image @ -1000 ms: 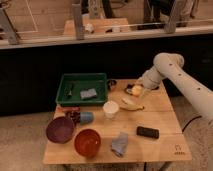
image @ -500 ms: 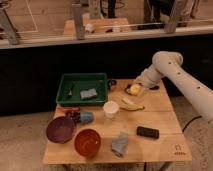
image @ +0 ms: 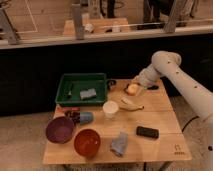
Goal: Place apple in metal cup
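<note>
Jaws of the gripper (image: 133, 87) clasp the apple (image: 132, 90) just above the back right of the table (image: 160, 120), near the banana (image: 131, 104). Since a second ago, arm and apple have edged slightly left, toward the metal cup (image: 111, 84) beside the green tray (image: 80, 103). The apple looks round; no long axis shows.

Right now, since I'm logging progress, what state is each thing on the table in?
pincer: over the table's back right, at the apple
apple: outside the metal cup
metal cup: stands beside the tray, no apple in it
tray: holds a sponge
paper cup: upright
orange bowl: upright, empty
purple bowl: upright, empty
cloth: crumpled
</note>
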You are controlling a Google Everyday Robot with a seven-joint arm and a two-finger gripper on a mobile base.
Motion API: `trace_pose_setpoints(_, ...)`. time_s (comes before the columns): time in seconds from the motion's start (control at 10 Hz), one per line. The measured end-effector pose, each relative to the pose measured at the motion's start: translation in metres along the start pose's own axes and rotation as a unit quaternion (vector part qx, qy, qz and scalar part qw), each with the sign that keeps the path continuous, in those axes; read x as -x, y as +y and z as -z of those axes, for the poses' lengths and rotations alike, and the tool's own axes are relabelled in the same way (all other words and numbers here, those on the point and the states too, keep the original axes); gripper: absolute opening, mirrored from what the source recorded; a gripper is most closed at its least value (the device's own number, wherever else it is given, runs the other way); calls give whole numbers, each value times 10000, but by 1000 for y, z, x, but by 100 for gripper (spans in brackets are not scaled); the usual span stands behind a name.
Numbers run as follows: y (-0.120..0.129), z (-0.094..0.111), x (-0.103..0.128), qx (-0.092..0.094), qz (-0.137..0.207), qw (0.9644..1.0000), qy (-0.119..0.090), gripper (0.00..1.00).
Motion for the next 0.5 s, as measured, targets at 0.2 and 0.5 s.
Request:
trace_pose_setpoints(0.2, -12, -11, 0, -105, -105, 9997, -210, 0)
trace_pose_setpoints(0.5, -43, -33, 7, -329, -154, 9977, -571, 0)
